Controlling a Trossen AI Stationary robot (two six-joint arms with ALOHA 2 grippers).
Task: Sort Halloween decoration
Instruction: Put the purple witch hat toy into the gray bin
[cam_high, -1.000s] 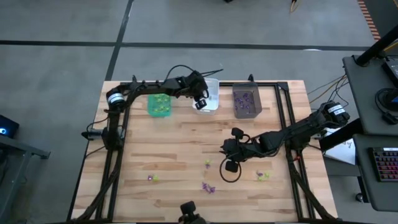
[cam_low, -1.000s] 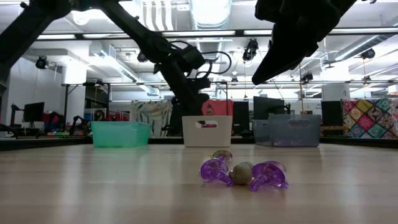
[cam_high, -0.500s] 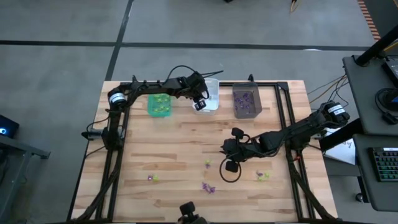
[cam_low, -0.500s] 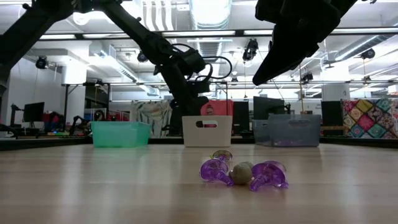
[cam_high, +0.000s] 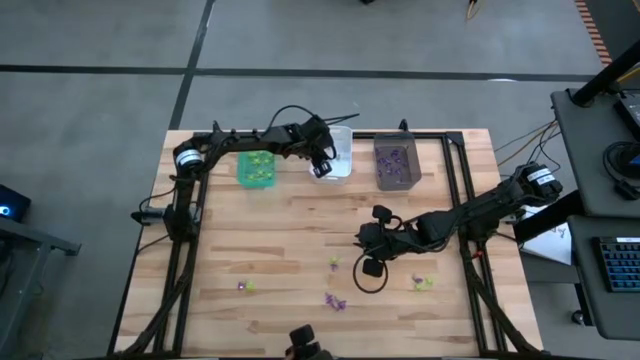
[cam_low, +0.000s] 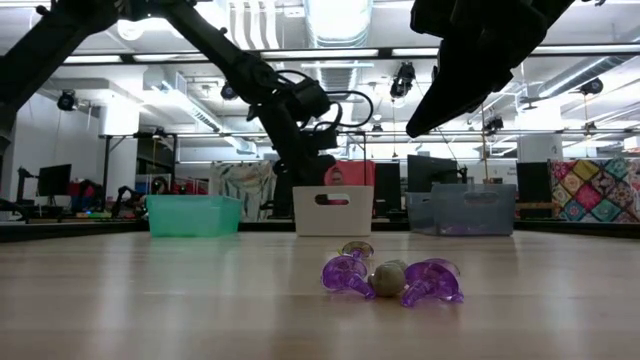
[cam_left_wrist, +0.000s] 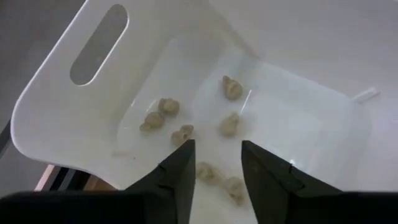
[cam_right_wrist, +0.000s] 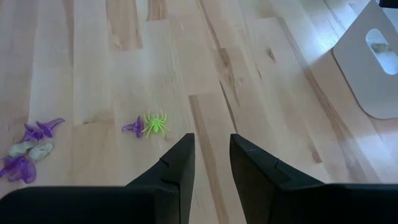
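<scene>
Left gripper (cam_left_wrist: 214, 163) newly parted over white bin (cam_left_wrist: 56, 118), greyish trinkets (cam_left_wrist: 229, 124) below

**Table layout from my station**

I see three bins (cam_high: 331, 152) in a row along the table's (cam_high: 290, 225) far edge. Loose trinkets (cam_high: 336, 300) lie scattered near the front edge. The left gripper (cam_high: 322, 166) hangs over the middle bin; the right gripper (cam_high: 366, 268) hovers mid-table.

Bare tabletop (cam_high: 290, 240) lies open between the far bins (cam_high: 396, 162) and near trinkets (cam_high: 334, 300).
</scene>
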